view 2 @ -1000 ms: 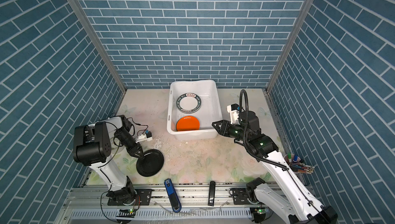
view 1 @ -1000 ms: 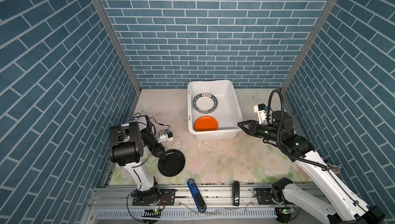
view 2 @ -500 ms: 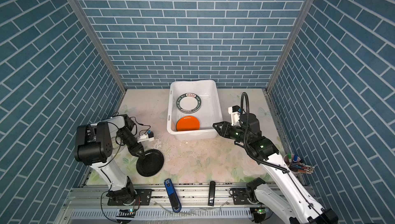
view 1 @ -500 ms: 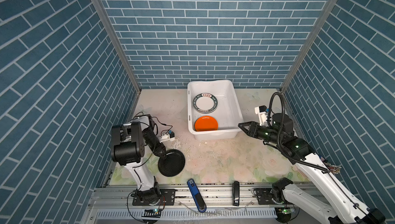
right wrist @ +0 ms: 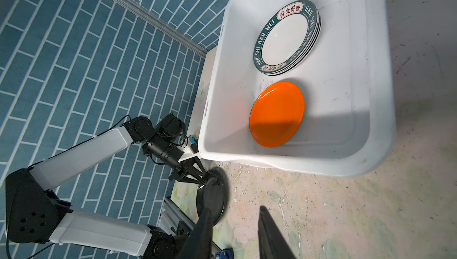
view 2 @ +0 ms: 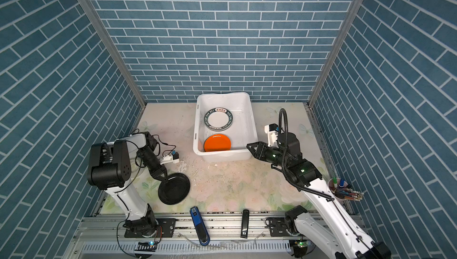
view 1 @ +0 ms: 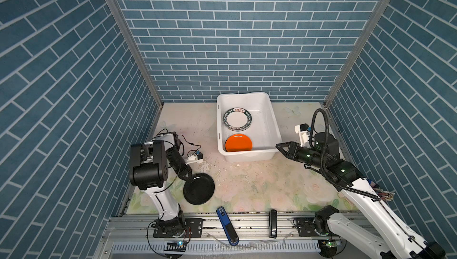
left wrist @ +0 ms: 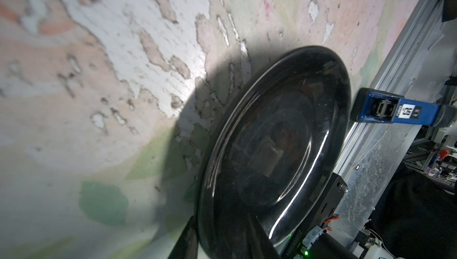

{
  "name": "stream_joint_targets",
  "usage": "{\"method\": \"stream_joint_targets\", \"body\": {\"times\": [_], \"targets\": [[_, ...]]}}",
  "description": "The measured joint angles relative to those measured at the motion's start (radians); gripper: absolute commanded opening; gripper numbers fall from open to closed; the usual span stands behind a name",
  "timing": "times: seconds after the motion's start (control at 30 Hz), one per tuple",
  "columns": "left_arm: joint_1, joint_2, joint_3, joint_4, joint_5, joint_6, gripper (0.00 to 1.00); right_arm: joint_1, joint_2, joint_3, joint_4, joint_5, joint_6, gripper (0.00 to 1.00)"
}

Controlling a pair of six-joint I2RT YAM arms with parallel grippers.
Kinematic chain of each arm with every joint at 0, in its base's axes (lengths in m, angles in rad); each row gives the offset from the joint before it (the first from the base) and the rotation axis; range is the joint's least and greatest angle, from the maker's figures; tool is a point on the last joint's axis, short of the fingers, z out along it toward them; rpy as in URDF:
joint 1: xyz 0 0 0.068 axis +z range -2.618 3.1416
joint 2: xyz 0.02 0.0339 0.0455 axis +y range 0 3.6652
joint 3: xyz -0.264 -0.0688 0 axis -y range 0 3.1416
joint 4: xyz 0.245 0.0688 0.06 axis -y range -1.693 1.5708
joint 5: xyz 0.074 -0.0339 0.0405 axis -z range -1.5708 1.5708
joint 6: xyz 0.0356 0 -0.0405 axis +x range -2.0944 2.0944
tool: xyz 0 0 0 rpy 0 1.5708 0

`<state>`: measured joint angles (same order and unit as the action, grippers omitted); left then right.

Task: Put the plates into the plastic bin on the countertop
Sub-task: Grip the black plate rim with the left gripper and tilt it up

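the black plate (view 1: 199, 188) is being clamped at its rim by the left jaws for lifting; right jaws are parted, empty.

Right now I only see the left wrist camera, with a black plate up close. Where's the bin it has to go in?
Observer: The plastic bin sits on the countertop, farther back than the black plate and to its right.
Operator: Is anything in it?
Observer: An orange plate lies by its front wall, with a stack of lettered-rim plates behind it.
Operator: Where's my other hand?
Observer: The right hand hovers empty, jaws apart, by the bin's front right corner.
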<state>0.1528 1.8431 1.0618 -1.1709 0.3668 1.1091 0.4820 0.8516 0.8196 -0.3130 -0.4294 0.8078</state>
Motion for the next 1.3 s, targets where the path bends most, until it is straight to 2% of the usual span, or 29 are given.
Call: {"method": "stream_joint_targets", "body": {"times": [0.13, 0.63, 1.07, 1.3], "targets": [[-0.005, 0.0, 0.0, 0.003, -0.006, -0.005, 0.27, 0.0, 0.0, 0.0, 0.0, 0.0, 0.0, 0.32], [-0.01, 0.0, 0.0, 0.022, -0.008, -0.021, 0.2, 0.0, -0.005, -0.01, 0.007, 0.0, 0.0, 0.31], [-0.012, 0.0, 0.0, 0.018, -0.028, -0.022, 0.02, 0.0, -0.008, -0.01, 0.007, 0.005, 0.0, 0.31], [-0.012, -0.004, 0.017, -0.008, -0.028, -0.021, 0.01, 0.0, -0.005, -0.01, 0.007, 0.006, 0.0, 0.31]]}}
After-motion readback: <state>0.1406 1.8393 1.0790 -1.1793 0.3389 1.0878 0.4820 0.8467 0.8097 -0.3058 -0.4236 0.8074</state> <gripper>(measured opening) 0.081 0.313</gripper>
